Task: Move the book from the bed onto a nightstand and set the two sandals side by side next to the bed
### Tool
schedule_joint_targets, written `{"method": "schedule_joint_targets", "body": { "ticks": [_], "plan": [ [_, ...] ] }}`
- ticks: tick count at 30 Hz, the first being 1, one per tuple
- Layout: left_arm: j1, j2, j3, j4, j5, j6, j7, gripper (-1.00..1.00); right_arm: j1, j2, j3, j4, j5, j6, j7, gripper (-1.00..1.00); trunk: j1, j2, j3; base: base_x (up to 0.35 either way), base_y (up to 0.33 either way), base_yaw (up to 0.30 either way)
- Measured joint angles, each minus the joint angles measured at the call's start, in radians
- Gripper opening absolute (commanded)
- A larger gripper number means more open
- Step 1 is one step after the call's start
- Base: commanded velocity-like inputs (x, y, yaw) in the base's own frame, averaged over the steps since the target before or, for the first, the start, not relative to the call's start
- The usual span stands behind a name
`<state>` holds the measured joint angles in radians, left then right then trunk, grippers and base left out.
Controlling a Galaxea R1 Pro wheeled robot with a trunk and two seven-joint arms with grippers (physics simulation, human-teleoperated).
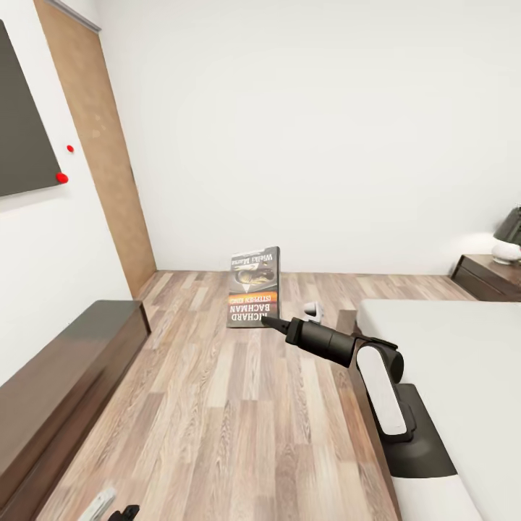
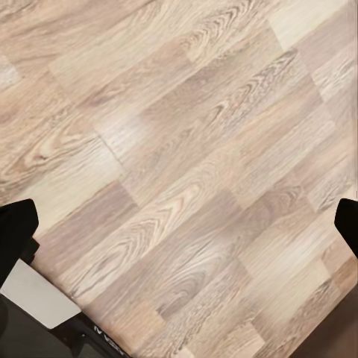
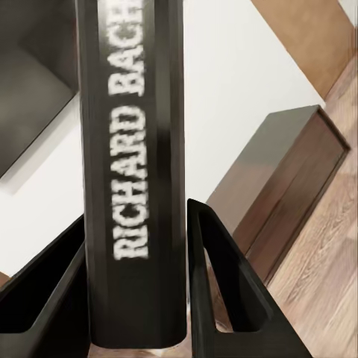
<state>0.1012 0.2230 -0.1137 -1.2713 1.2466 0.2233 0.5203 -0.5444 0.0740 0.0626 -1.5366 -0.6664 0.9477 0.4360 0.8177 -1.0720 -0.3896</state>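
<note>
Holding the book out over the wooden floor, the right arm reaches forward from beside the bed, and the right end effector is clenched on the book's spine, one finger either side of the white lettering. The cover hangs upside down, orange band low, clear of the mattress and well above the boards. So the lift off the bed is done and the carry to a nightstand is the step in hand.

A nightstand stands far right, beyond the bed, with a lamp on its top. To my eye the next move calls for swinging the book right and away, over the bed's corner, then lowering it flat onto a bare part of that top, clear of the lamp. The book is thin and held by one edge, so it may tilt as it travels.

The left end effector points down at bare floor, its dark fingertips spread wide with nothing between them, released. A long dark table runs along the near left wall. A small white object lies on the floor past the bed's foot; I cannot tell what it is
</note>
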Motion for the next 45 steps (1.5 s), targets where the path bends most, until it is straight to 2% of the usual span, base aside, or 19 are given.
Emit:
{"method": "schedule_joint_targets", "body": {
  "ticks": [12,22,29,34,39,45],
  "plan": [
    [0.000,0.000,0.000,0.000,0.000,-0.001,0.001,1.00,0.000,-0.002,-0.001,0.018,-0.004,0.000,0.003,-1.00,0.000,0.000,0.000,0.311,0.171,-0.032],
    [0.000,0.000,0.000,0.000,0.000,0.000,0.001,1.00,0.000,-0.004,0.004,0.013,0.000,0.009,0.003,-1.00,0.000,0.000,0.000,0.314,0.049,-0.002],
    [0.000,0.000,0.000,0.000,0.000,0.000,0.001,1.00,0.000,-0.032,0.015,0.006,0.003,0.010,0.004,-1.00,0.000,0.000,0.000,0.315,0.005,0.000],
    [0.000,0.000,-0.002,0.001,-0.001,0.001,0.001,1.00,-0.003,-0.037,0.025,0.016,0.001,0.013,0.005,-1.00,0.000,0.000,0.000,0.315,0.001,0.000],
    [-0.002,-0.001,-0.027,0.003,-0.001,0.001,0.001,1.00,-0.002,-0.039,0.038,0.016,-0.003,0.012,0.005,-1.00,0.000,0.000,0.000,0.315,0.000,0.000],
    [-0.004,-0.001,-0.036,0.004,-0.001,0.000,0.001,1.00,-0.006,-0.037,0.032,0.026,-0.005,0.018,0.004,-1.00,0.000,0.000,0.000,0.315,0.000,0.000]
  ]
}}
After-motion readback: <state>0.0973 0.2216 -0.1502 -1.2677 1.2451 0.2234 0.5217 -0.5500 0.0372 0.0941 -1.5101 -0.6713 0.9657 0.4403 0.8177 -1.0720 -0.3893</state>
